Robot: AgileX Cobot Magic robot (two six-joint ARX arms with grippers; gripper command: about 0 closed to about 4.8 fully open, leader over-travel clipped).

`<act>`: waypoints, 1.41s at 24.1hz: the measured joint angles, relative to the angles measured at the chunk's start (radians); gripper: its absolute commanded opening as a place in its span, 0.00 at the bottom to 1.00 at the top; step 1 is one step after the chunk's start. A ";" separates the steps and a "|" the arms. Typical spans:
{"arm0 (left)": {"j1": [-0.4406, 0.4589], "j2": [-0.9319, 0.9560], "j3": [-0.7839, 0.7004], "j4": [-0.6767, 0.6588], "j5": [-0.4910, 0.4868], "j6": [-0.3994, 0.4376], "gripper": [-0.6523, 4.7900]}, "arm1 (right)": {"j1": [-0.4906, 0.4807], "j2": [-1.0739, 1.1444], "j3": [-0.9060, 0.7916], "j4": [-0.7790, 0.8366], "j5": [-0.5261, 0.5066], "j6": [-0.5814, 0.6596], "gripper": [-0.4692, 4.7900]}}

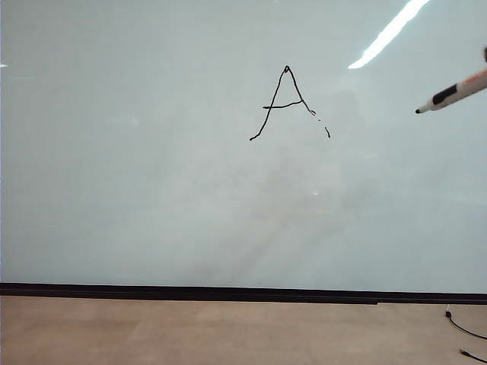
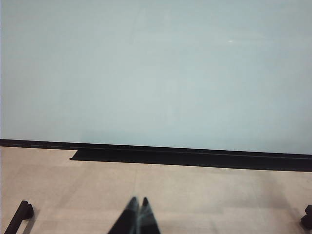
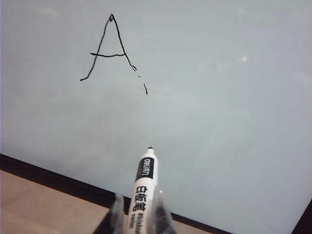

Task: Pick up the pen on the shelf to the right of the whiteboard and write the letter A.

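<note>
My right gripper (image 3: pixel 139 214) clamps the pen (image 3: pixel 143 187), tip off the whiteboard (image 1: pixel 152 190), near its right edge, right of the letter A (image 1: pixel 288 103). My left gripper (image 2: pixel 138 217) rests closed, low before the board's bottom edge.

- A pale tan surface (image 1: pixel 190 331) runs across the 6 o'clock part of the exterior view.
- A thin black cable (image 1: pixel 466 328) lies on that surface toward 4 o'clock, its end a small dark plug; a second short dark piece (image 1: pixel 473 355) sits just below it.
- A bright streak of reflected light (image 1: pixel 388 34) slants at about 1 o'clock.
- In the left wrist view, a black bracket-like bar (image 2: pixel 18 217) rests on the tan surface at 8 o'clock; another dark object (image 2: pixel 307 217), cut off by the edge, sits at 4 o'clock.
</note>
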 measured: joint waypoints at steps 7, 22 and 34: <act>0.000 0.000 0.000 0.000 0.000 0.000 0.11 | -0.002 -0.113 -0.013 -0.186 0.014 0.000 0.07; 0.000 0.000 0.000 0.000 0.000 0.000 0.11 | -0.002 -0.111 -0.105 -0.095 -0.017 0.029 0.07; 0.000 0.000 0.000 0.000 0.000 0.000 0.11 | -0.285 -0.111 -0.105 -0.110 -0.089 0.031 0.07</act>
